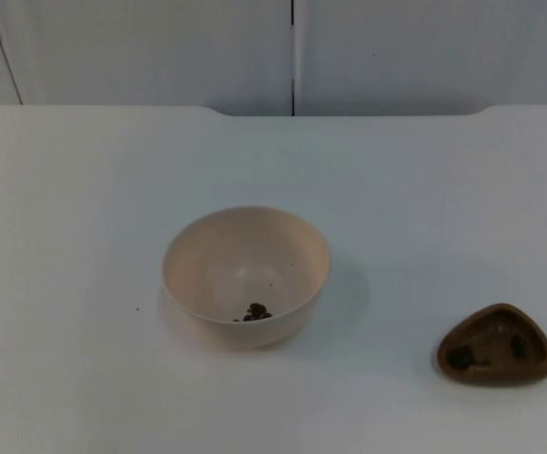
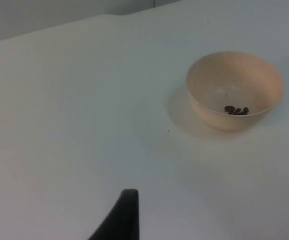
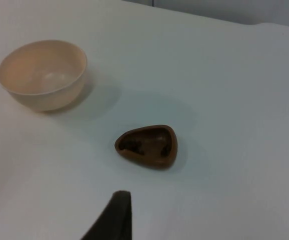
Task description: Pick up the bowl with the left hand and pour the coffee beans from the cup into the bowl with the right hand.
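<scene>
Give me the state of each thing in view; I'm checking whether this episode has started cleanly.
bowl: upright on the table, not lifted, a few coffee beans already inside.
cup: brown, three-cornered, standing on the table apart from the bowl, dark contents inside, untouched.
left gripper: one fingertip above the table, short of the bowl.
right gripper: one fingertip above the table, short of the cup.

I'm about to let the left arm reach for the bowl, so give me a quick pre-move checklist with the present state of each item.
1. Bowl upright on the table: ok.
2. Bowl apart from the brown cup: ok.
3. A few coffee beans already lie in the bowl: ok.
4. Dark beans in the cup: ok.
5. Cup upright: ok.
6. Left gripper open: cannot tell.
</scene>
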Robot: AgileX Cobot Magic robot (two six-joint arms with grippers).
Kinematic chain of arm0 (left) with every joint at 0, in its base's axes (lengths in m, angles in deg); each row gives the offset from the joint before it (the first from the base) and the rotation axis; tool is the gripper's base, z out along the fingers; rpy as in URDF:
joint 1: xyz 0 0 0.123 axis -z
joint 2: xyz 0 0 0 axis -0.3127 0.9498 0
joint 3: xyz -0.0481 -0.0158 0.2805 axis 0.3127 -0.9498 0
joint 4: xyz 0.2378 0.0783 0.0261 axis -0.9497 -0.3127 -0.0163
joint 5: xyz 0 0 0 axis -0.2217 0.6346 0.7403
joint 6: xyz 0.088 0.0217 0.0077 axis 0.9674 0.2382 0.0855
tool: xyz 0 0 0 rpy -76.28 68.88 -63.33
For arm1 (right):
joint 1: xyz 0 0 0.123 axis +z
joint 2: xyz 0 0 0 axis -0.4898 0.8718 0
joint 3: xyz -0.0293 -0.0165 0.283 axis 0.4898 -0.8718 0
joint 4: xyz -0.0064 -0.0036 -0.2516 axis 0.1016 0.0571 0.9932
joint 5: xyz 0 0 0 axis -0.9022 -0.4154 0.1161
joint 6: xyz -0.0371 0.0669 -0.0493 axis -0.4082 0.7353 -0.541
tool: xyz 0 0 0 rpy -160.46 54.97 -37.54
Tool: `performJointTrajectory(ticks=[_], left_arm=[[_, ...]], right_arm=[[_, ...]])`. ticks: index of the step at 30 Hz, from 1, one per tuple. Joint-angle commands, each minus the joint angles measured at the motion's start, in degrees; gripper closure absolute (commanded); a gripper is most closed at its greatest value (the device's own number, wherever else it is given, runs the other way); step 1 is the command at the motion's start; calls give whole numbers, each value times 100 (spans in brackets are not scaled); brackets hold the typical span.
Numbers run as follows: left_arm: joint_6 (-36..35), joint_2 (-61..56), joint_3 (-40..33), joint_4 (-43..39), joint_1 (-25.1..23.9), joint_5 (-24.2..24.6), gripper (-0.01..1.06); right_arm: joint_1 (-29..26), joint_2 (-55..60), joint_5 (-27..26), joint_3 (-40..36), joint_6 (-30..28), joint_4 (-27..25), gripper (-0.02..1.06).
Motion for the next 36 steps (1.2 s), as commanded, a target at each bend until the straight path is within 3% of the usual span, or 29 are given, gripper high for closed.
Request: performJointTrajectory(ticks=[1,20,36], left_arm=[[23,-20,-28,49,-14,-45,0],[23,-20,-28,49,-14,-45,0],[23,-20,-28,49,-14,-45,0]], right_arm=[[-23,-27,-41,-15,14,0,-1],[-69,-27,-41,-15,14,0,-1],[-1728,-27,-41,-15,14,0,-1]])
